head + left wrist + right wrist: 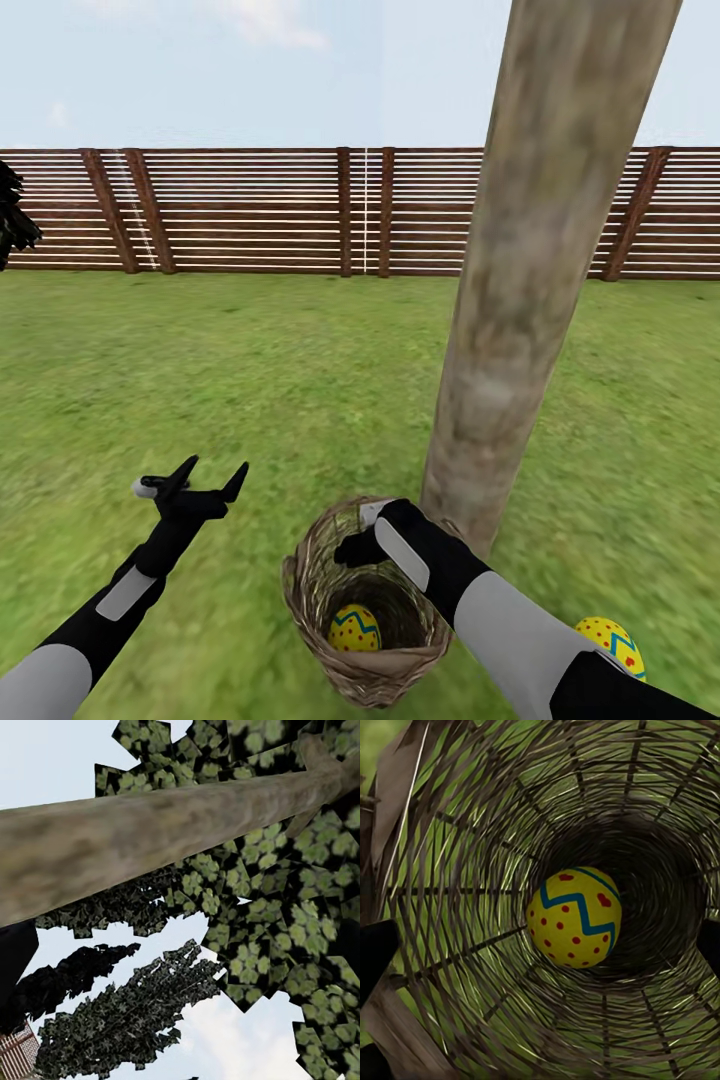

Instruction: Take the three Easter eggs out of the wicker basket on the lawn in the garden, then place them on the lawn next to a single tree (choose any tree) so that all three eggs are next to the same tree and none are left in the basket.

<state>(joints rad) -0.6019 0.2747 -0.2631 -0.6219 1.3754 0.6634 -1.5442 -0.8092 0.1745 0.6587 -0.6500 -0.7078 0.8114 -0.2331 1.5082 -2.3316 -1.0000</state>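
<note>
The brown wicker basket (310, 590) stands on the lawn (250, 380) at the foot of a thick pale tree trunk (530, 260). One yellow egg with a blue zigzag and red dots (354, 628) lies at the basket's bottom, and the right wrist view looks straight down on this egg (574, 916). My right gripper (365, 535) is at the basket's rim, pointing inside, open, with a dark finger (375, 952) at each side well above the egg. A second egg (612, 642) rests on the grass right of the trunk, partly behind my right arm. A third egg is out of view. My left gripper (215, 468) hovers open over the grass, left of the basket.
A brown slatted fence (250, 210) closes the yard at the back. Black foliage (12, 220) pokes in at the far left. Open grass stretches left of and beyond the basket. The left wrist view looks up at the trunk (150, 832) and leafy crown (300, 922).
</note>
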